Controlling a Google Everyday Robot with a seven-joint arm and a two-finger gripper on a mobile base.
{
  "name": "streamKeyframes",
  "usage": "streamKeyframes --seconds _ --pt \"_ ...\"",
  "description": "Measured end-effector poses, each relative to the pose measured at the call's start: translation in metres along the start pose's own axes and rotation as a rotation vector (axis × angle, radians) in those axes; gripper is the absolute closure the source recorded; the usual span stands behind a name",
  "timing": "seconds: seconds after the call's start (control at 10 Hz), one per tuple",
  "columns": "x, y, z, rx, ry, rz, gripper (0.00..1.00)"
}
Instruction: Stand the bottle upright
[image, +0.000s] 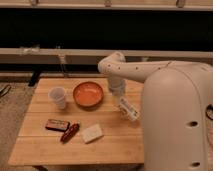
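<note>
The gripper (120, 95) sits just above the tilted bottle (129, 109) — whether clamped, I cannot tell. Let go aslant, it likely topples.

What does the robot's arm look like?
The arm is creamy white, fat and rounded like a bent tube, with small dark dots on its biggest part. Its gripper is a pale stubby end, just right of the orange bowl.
</note>
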Motion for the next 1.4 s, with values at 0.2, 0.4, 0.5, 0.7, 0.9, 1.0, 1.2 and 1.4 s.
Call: streamKeyframes --seconds 0.2,0.4,0.5,0.7,0.9,1.0,1.2,1.4 --pt "-0.006 -0.005 -0.006 -0.01 -0.077 0.033 1.0" --pt "-0.015 -0.003 -0.008 -0.013 -0.132 0.053 1.0" --pt "-0.023 -0.003 -0.011 -0.013 -0.191 0.076 1.0" --pt "-0.03 -0.003 -0.014 -0.011 -0.231 0.085 1.0" --pt "-0.036 -0.005 -0.018 -0.008 -0.274 0.095 1.0" --pt "-0.039 -0.007 -0.021 -0.002 -0.292 0.096 1.0" --pt "-0.049 -0.009 -0.027 0.007 -0.33 0.07 1.0" --pt "-0.052 -0.012 -0.034 -0.002 -0.398 0.033 1.0"
